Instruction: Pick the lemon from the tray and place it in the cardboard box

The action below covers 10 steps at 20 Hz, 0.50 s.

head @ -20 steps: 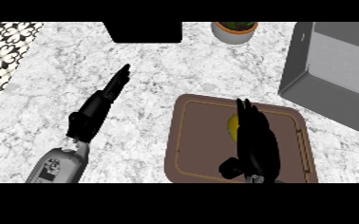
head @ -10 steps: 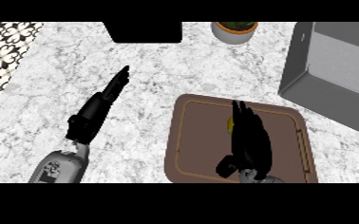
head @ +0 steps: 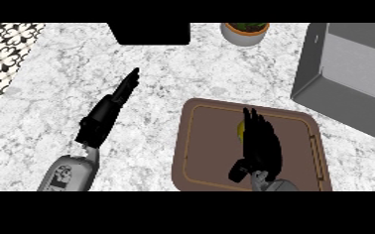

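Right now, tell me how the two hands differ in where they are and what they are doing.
The left hand lies over bare counter, left of the tray; the right hand is over the tray. The left hand is near nothing; the right hand covers most of the lemon. The left hand points up-right, the right hand nearly straight up the view. Both are black with straight fingers.

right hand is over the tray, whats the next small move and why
Probably lower the right hand a little and curl its fingers round the lemon. The hand is open over the tray, with only a sliver of the lemon showing at its left edge, so nothing is held yet.
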Motion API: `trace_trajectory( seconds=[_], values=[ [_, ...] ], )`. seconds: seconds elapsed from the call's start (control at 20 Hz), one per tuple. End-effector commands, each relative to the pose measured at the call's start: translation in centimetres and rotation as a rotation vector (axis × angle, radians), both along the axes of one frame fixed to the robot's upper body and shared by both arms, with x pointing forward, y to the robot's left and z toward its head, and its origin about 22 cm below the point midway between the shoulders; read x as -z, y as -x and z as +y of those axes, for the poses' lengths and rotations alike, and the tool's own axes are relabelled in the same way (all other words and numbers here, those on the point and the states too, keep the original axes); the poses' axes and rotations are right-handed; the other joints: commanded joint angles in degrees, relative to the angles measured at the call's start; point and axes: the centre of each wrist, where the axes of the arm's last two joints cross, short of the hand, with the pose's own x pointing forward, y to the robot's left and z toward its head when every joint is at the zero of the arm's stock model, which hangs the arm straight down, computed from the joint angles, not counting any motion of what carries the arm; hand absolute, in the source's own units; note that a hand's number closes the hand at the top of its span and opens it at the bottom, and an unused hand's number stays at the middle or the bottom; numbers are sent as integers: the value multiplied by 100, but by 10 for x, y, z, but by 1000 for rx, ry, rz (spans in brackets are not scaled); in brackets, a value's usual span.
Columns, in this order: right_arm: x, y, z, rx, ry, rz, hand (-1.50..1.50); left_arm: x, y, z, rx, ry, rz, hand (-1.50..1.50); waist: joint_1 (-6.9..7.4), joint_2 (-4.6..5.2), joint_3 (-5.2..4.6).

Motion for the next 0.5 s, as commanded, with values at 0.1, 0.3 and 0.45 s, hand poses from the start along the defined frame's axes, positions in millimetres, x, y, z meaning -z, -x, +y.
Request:
trace_trajectory(
  seconds=[0.1,0.3,0.45],
  values=[
    [2,6,8,23,39,11,-150,-13,-7,-3,9,-1,11,0,-7,-3,0],
    [22,-28,-16,27,66,17,-150,-4,-1,-9,8,19,-2,0,9,4,1],
    [54,5,-9,27,33,20,150,-1,-3,6,-3,-7,0,0,2,3,1]
  ],
)
